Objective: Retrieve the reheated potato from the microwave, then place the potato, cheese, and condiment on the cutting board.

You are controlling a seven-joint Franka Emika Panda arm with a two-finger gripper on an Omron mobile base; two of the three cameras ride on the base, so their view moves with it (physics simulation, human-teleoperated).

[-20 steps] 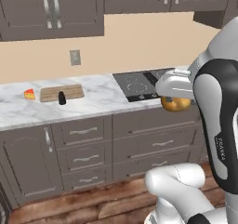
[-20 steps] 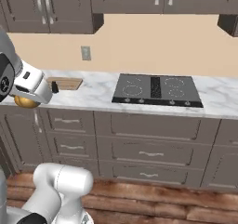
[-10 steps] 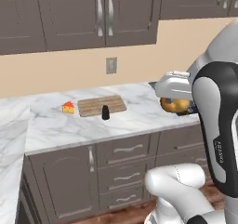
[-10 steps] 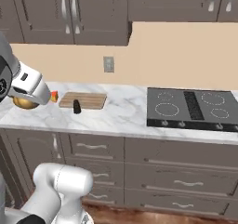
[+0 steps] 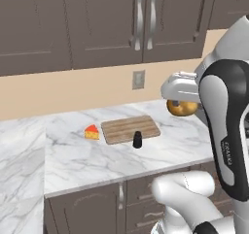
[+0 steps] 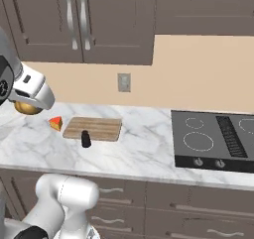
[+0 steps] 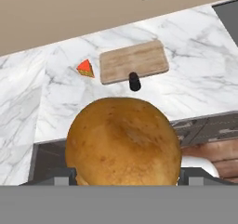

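My gripper (image 5: 182,107) is shut on the golden-brown potato (image 7: 122,141), which hangs in the air in front of the counter, seen also as the potato (image 6: 27,106) at the left of the right base view. The wooden cutting board (image 5: 130,129) lies bare on the marble counter. The orange-red cheese wedge (image 5: 91,132) sits just left of the board. The black condiment shaker (image 5: 137,139) stands at the board's front edge. The same cutting board (image 7: 133,61), cheese (image 7: 85,69) and condiment (image 7: 134,82) show beyond the potato in the hand view. The microwave is out of view.
A black cooktop (image 6: 216,141) is set into the counter to the right of the board. Dark wall cabinets (image 5: 102,24) hang above, and an outlet (image 5: 139,79) is on the beige wall. Drawers (image 6: 114,193) lie below the counter's front edge.
The base has driven, so the whole scene has shifted right and grown closer; board, cheese and condiment keep their places on the counter. The potato stays in my gripper.
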